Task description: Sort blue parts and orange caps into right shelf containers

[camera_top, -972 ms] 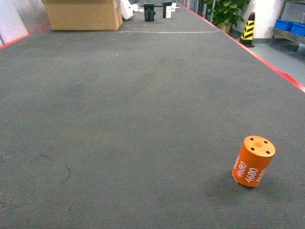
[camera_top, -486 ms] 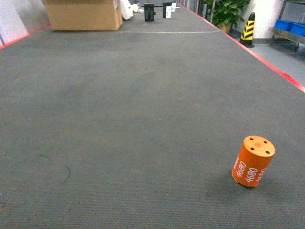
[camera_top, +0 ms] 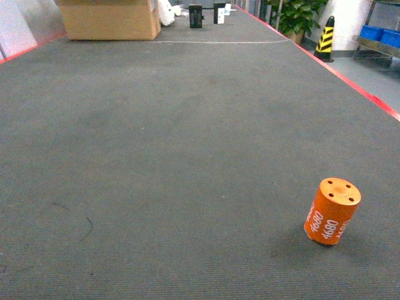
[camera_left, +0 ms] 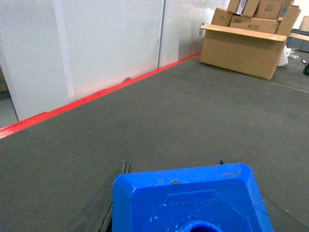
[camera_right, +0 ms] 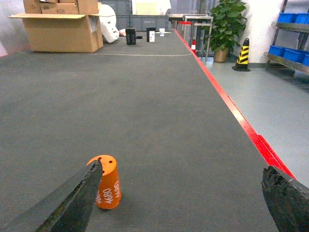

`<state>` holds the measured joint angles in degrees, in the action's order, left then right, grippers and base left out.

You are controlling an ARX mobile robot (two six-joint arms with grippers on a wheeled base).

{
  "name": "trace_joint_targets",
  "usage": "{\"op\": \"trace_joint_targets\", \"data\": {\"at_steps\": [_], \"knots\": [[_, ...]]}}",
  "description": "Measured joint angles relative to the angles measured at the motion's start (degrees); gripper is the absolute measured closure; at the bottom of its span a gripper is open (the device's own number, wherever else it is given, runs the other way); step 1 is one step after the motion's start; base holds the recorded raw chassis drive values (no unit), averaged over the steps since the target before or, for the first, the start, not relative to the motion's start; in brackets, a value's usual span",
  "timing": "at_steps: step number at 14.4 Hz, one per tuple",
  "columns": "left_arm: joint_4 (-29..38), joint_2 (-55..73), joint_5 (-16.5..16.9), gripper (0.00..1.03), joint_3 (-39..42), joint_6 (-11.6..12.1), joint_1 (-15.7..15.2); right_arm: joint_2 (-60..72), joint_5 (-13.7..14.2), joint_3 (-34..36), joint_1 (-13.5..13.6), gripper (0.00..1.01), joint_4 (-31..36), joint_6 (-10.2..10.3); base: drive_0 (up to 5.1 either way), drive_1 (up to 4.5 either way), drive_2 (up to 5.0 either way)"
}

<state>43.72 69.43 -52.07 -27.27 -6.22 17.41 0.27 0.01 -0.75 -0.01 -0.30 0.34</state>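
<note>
One orange cap (camera_top: 332,211) stands slightly tilted on the grey carpet at the lower right of the head view, where neither gripper shows. In the right wrist view the orange cap (camera_right: 107,183) sits just beyond the left fingertip; my right gripper (camera_right: 183,166) is open and empty, with the cap off to its left. My left gripper (camera_left: 174,164) is shut on a blue part (camera_left: 188,200), a square block with bevelled edges and a round hole, which hides most of the fingers. The blue shelf containers (camera_top: 381,34) stand far off at the right, and they show as crates (camera_right: 289,50) in the right wrist view.
A red floor line (camera_top: 356,81) borders the carpet on the right, with bare grey floor beyond. A yellow-black cone (camera_top: 325,34) and a potted plant (camera_top: 297,15) stand near the shelf. A cardboard box (camera_top: 109,19) sits far back left. A white wall (camera_left: 87,43) runs along the left.
</note>
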Motion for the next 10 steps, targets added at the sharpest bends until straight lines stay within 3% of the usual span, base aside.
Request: {"op": "trace_joint_targets", "data": {"at_steps": [5, 6, 7, 8, 10], "knots": [[-0.7, 0.0, 0.3, 0.58, 0.0, -0.1, 0.0, 0.0, 0.0, 0.0, 0.0, 0.03, 0.0, 0.0, 0.0, 0.0, 0.0], [-9.4, -1.4, 6.8, 0.58, -0.8, -0.2, -0.4, 0.0, 0.0, 0.0, 0.0, 0.03, 0.0, 0.0, 0.0, 0.0, 0.0], [-12.5, -1.5, 11.2, 0.58, -1.0, -0.3, -0.1, 0.0, 0.0, 0.0, 0.0, 0.03, 0.0, 0.0, 0.0, 0.0, 0.0], [-12.4, -0.9, 13.8, 0.58, -1.0, -0.5, 0.7, 0.0, 0.0, 0.0, 0.0, 0.03, 0.0, 0.0, 0.0, 0.0, 0.0], [-11.6, 0.3, 14.8, 0.58, -1.2, -0.5, 1.6, 0.0, 0.0, 0.0, 0.0, 0.03, 0.0, 0.0, 0.0, 0.0, 0.0]]}}
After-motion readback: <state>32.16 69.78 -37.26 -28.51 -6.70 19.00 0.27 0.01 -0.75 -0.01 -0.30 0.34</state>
